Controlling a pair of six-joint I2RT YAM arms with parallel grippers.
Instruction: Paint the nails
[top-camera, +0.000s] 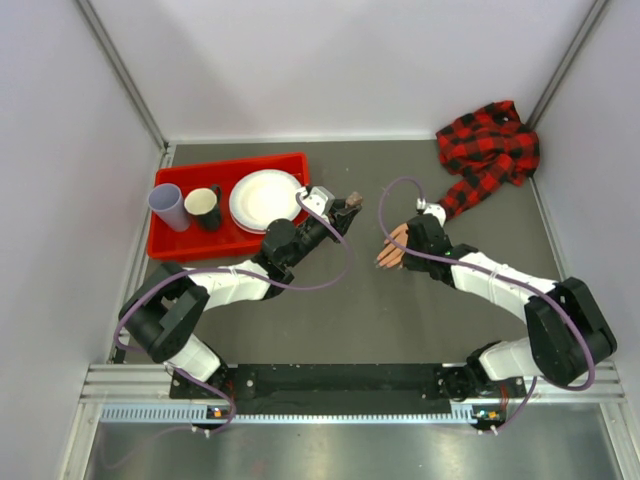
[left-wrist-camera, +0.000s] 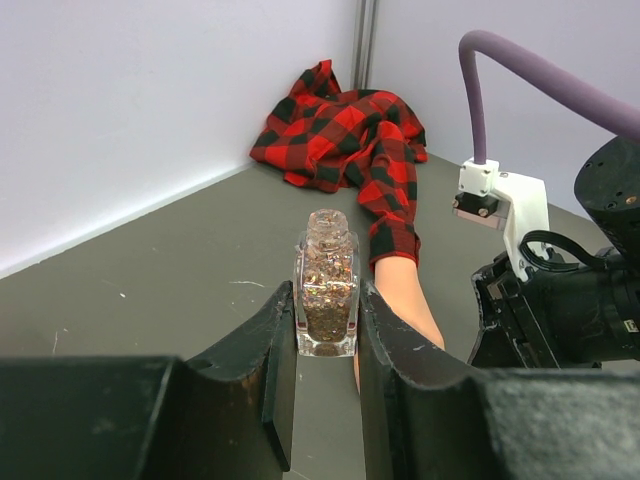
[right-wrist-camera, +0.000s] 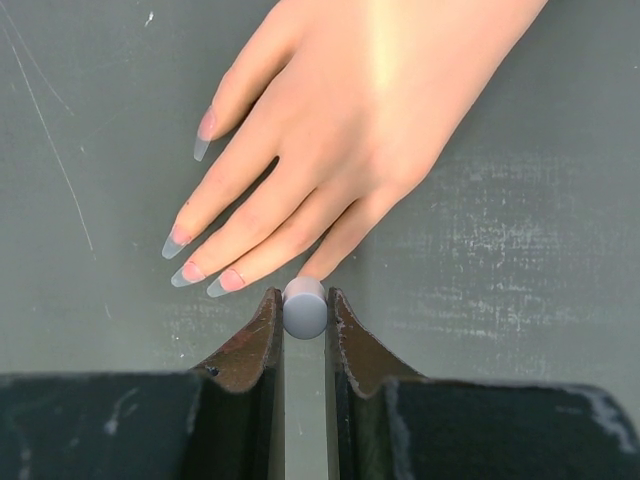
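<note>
Our tally of the table (top-camera: 350, 320):

- Arms, two. The left gripper (left-wrist-camera: 327, 330) has its jaws narrow, clamped on the bottle. The right gripper (right-wrist-camera: 303, 296) has its jaws narrow, pinching the grey piece.
- Bottle (left-wrist-camera: 327, 290), one: clear, square, full of glittery flakes, upright with its neck uncovered.
- Grey round-ended piece (right-wrist-camera: 305, 308), one, at the tip of one finger of the model hand.
- Model hand (right-wrist-camera: 370, 100), one: peach, palm down on the table right of centre, under the right gripper.
- Nails (right-wrist-camera: 205, 130): we count four, long and pale-tipped. A fifth is hidden behind the grey piece.
- Plaid shirt (top-camera: 490, 145), one, heaped in the far right corner, one sleeve reaching the hand's wrist.
- Red tray (top-camera: 165, 245), one, at far left. It holds:
  - a stack of white plates (top-camera: 265, 198);
  - two cups, one pale cup (top-camera: 167, 205) and one black cup (top-camera: 203, 207).
</note>
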